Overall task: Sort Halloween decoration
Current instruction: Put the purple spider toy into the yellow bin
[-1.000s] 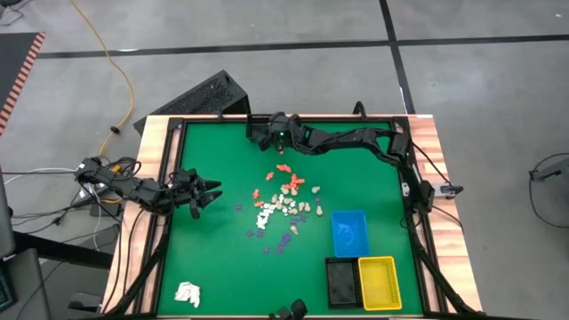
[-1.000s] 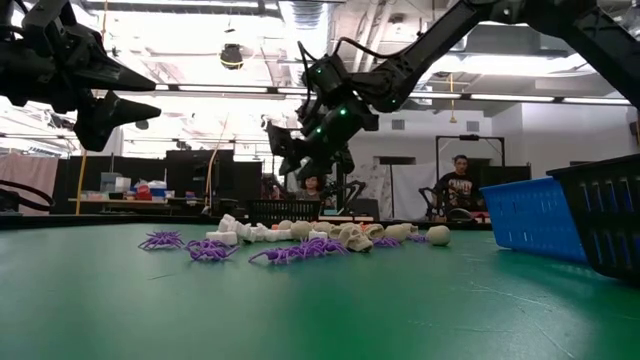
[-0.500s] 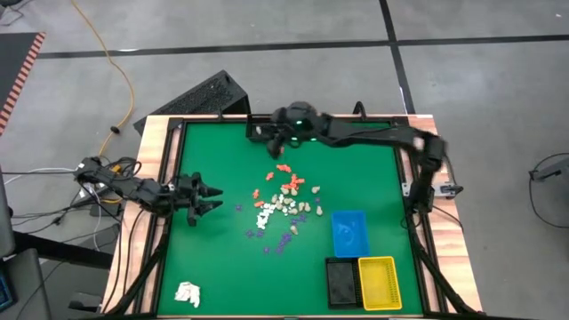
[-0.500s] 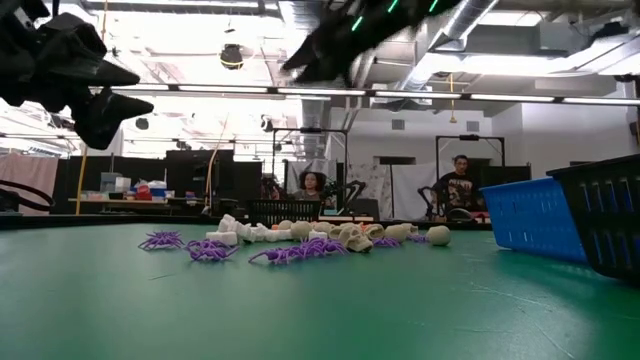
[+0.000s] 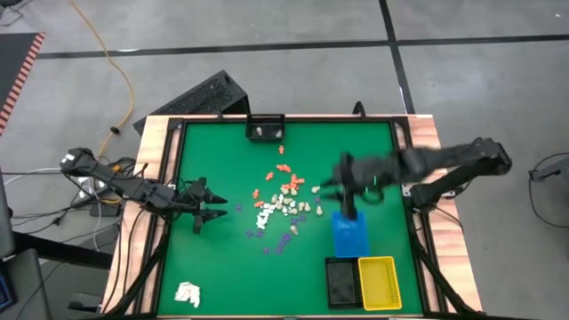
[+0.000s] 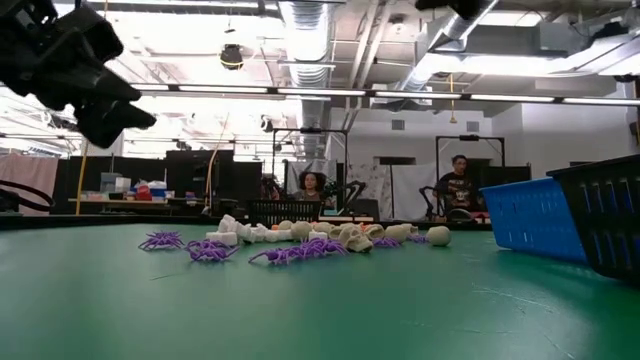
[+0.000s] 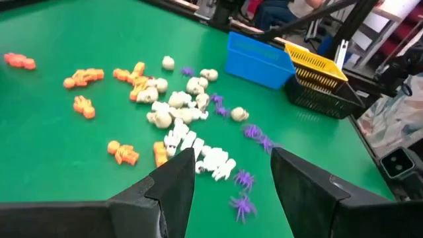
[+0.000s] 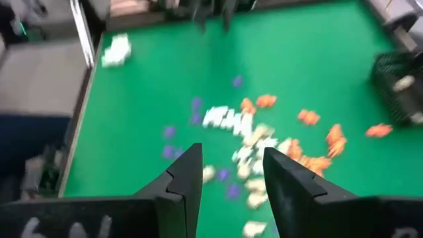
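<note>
A green table point(image 5: 213, 258) with a wooden rim is standing on a grey floor, with a workshop room showing beyond it in the low view, where two people are sitting far back. The Halloween decoration point(image 5: 283, 203) is lying scattered near the table's middle: orange-red pieces toward the far side, white and cream pieces clustered in the centre, purple spider-like pieces point(image 6: 208, 248) spreading toward the near side. Just beside the pile on the right, a blue tray point(image 5: 350, 233) is sitting, with a black tray point(image 5: 340, 282) and a yellow tray point(image 5: 379, 283) side by side nearer the front edge. The right gripper point(image 5: 342, 191) is hanging over the far end of the blue tray, its fingers spread apart and holding nothing. The left gripper point(image 5: 216, 210) is hovering to the left of the pile, fingers parted and empty, pointing toward the pieces. A white wad point(image 5: 188, 292) is lying well apart in the near left corner. A small black box point(image 5: 266, 130) is sitting at the far edge.
</note>
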Robot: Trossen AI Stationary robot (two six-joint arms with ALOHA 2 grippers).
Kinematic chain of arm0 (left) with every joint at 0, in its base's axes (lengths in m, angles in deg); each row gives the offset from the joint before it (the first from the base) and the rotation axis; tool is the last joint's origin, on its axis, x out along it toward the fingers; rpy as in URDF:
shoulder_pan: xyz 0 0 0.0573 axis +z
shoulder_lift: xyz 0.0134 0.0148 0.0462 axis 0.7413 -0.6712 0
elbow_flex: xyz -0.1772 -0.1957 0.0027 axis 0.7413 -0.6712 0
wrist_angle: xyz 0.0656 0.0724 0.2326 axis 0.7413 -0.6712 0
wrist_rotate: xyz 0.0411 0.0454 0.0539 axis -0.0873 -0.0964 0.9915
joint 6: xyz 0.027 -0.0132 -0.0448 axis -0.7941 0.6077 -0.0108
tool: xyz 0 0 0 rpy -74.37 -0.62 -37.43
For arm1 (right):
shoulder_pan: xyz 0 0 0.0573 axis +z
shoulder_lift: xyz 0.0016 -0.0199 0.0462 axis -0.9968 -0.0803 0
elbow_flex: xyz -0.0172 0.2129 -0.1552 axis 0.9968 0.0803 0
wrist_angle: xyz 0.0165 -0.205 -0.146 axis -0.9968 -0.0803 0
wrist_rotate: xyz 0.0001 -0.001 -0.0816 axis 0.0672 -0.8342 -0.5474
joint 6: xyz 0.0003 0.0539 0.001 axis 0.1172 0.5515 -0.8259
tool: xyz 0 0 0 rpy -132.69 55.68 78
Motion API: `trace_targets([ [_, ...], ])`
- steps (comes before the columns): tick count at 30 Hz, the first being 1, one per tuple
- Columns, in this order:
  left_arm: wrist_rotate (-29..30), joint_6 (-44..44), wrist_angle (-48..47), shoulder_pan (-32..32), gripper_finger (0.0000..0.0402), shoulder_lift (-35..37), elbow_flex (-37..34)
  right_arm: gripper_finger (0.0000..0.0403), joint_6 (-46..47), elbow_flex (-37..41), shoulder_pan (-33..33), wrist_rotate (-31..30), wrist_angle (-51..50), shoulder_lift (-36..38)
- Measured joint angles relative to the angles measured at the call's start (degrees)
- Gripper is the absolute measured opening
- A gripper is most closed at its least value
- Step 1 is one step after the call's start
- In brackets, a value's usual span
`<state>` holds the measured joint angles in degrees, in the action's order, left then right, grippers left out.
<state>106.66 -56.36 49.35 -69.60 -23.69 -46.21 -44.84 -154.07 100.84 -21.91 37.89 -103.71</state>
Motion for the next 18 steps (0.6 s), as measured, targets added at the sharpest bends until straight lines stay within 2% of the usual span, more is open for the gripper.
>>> trace_targets([
  [4,0.2,-0.9,1.1,0.0,0.0189,-4.4,2.5,0.0152,1.4,9.9,8.7,-9.1,10.8,-3.3],
  [8,0.5,-0.6,1.3,0.0,0.0189,-7.3,3.6,0.0152,6.8,13.5,9.4,-15.8,6.8,-6.4],
  [13,0.8,2.1,1.6,0.0,0.0189,-9.5,3.6,0.0152,10.7,13.7,2.8,-14.4,2.1,-8.7],
  [18,0.8,4.9,1.7,0.0,0.0189,-11.0,3.6,0.0152,13.2,13.6,-6.3,-4.1,2.6,-11.0],
])
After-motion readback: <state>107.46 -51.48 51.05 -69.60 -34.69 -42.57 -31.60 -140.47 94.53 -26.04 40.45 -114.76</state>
